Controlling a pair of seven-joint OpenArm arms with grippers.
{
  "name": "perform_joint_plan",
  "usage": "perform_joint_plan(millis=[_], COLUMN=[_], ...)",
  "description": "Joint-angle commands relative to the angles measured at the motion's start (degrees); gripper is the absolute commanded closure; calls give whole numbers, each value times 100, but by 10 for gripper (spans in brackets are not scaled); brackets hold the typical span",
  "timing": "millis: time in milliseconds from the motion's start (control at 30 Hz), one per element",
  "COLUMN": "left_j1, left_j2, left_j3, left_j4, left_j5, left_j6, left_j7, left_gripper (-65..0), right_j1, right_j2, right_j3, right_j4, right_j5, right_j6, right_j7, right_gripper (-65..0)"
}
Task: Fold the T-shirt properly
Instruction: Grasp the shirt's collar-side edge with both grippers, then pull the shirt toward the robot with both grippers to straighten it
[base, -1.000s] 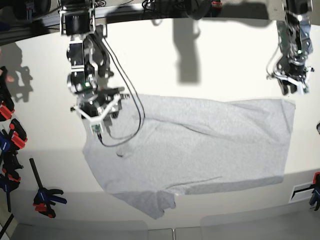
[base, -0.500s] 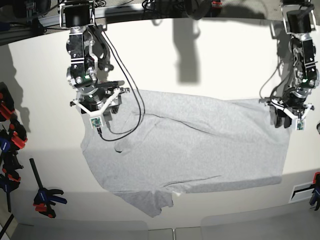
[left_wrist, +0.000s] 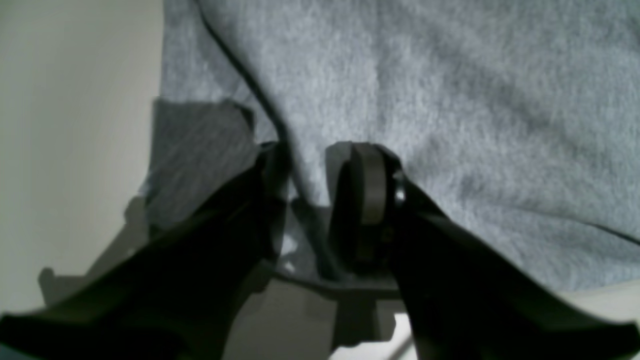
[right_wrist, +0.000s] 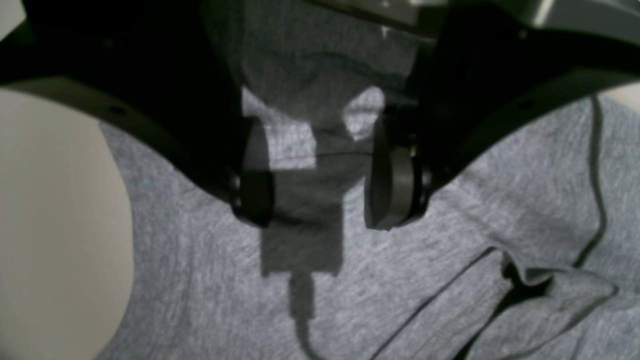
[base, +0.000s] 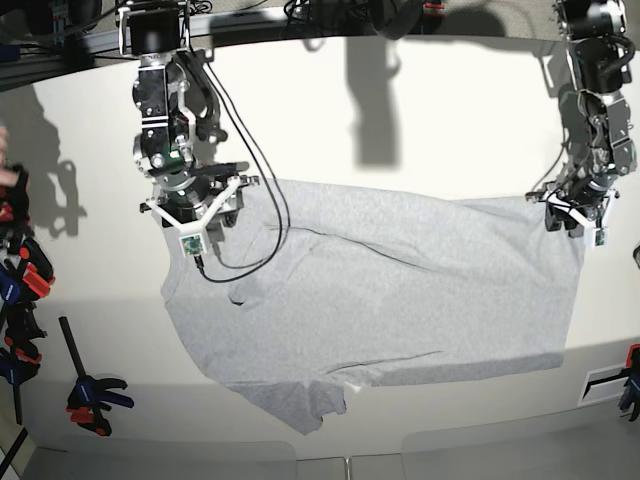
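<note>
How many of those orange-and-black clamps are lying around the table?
5 show: four orange-and-black clamps along the left edge and one at the right edge. More may be hidden off-frame.

Work surface: a cream-white table (base: 420, 130), lit from above; hard dark shadows fall on its far part. Several orange, blue and black clamps (base: 92, 392) lie along the base view's left edge.
</note>
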Motion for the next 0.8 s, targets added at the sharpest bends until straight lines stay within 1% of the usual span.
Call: perform_joint_plan(millis=[0,200,333,433,567,767], left_j1=[144,1237,1895,2249,2695,3484], left_j2=[-168,-422,-450,-450,-450,-450], left_j3=[-20,-22,-22,-22,-44,-44], left_j4=[66,979,1707,2070,2271,2590], left_j5=[72,46,44,44,48,61], left_j6=[28,48,55,85,380,431], left_j7=[175,195,203,273,328,262], left_gripper=[-189,-189,-189,-189,-189,-189], right_j1=[-59,-103,-297,-605,-1145,-1934], right_j2=[31,33,33,48,72,221], right_j3=[-13,-13,-13,-13,-11,-11], right_j4=[-37,-33,81,350,807,1390], right_j5=[-162,-162,-162,-162,-166,-164], right_j6=[7,11,57,70,68,48], right_j7=[-529,-745,-750,-754,-772,-774], right_gripper=[-314,-314,-314,-314,-314,-314])
